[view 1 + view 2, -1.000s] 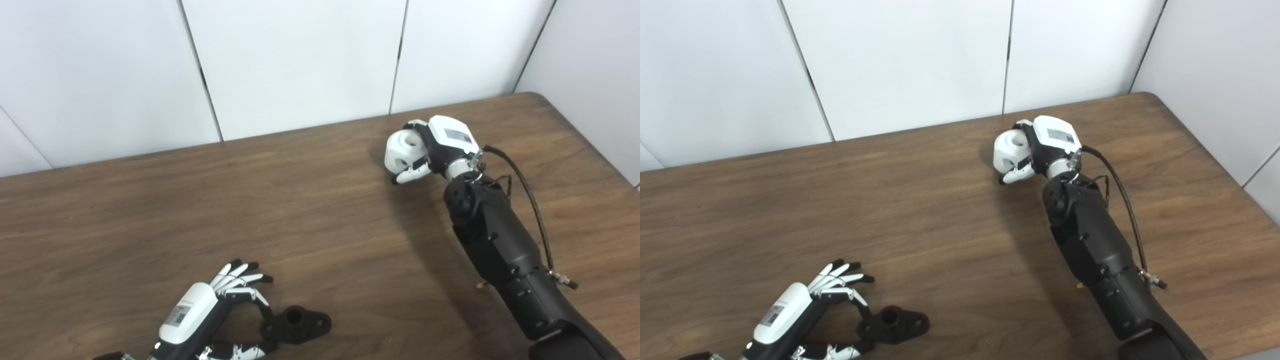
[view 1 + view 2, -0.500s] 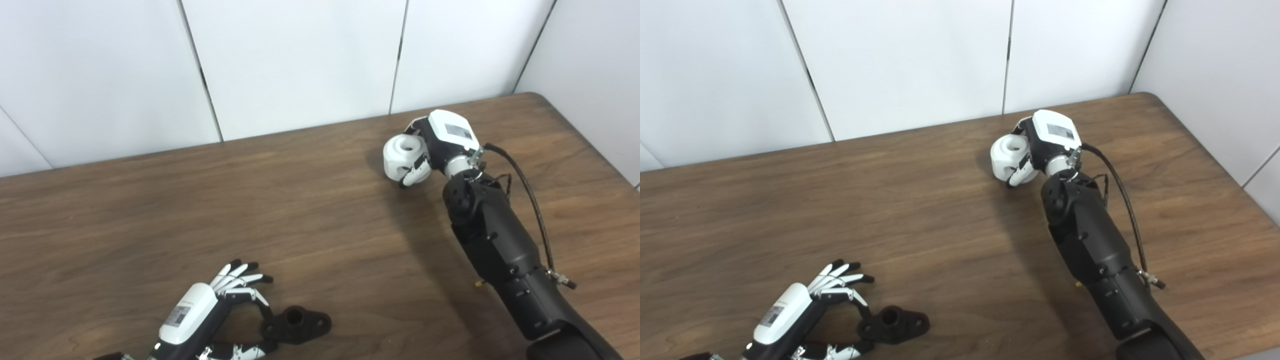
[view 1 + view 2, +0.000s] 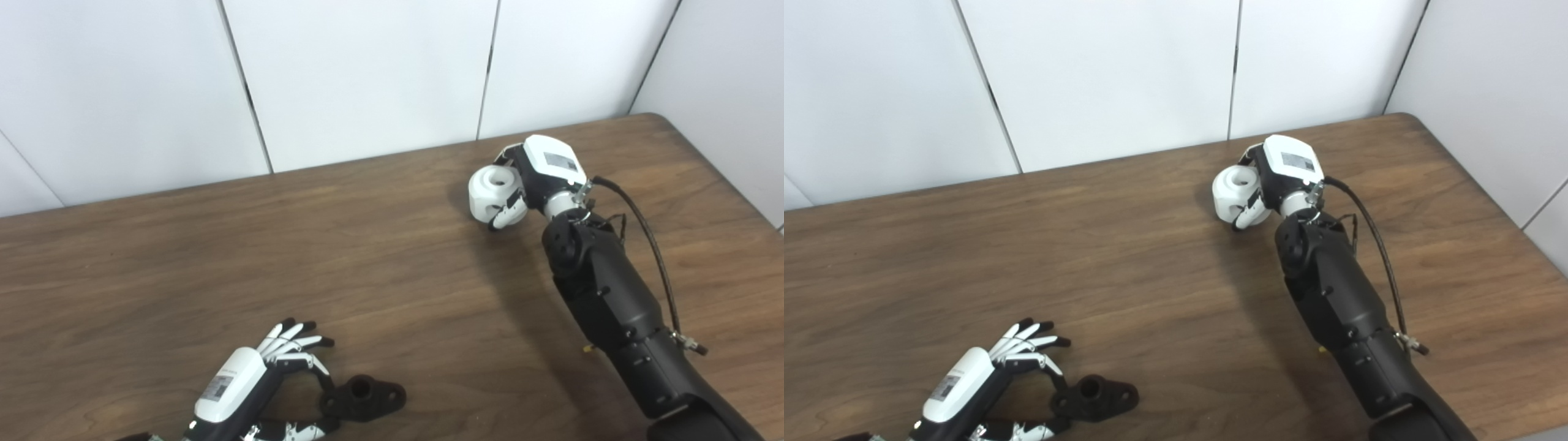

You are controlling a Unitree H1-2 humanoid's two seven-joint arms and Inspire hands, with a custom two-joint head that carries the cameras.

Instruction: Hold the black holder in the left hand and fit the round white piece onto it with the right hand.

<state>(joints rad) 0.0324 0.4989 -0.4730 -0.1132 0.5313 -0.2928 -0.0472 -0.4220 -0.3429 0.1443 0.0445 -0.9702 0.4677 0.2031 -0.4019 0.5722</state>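
- Spanning nearly the whole view, brown wooden table (image 3: 380, 257); both parts on or over it, well apart; white wall panels behind
- Reaching in from 5 o'clock toward 1 o'clock, right hand (image 3: 533, 177); fingers curled round the round white piece (image 3: 490, 193), thumb under it; bore turned upward; whether lifted clear of the wood or resting on it, cannot tell
- Lying at 7 o'clock, left hand (image 3: 257, 380); fingers spread and fanned, thumb and one fingertip pinching the near end of the black holder (image 3: 364, 398); holder flat on the table, socket up
- Judged as the pick-up step: white piece secured, holder gripped between left thumb and finger; next calls for keeping the left pinch on the holder's flange, then carrying the white piece down toward 7 o'clock and lining bore with socket
- Compared with a second ago: right hand and white piece shifted only slightly, bore still up; left hand and holder unchanged
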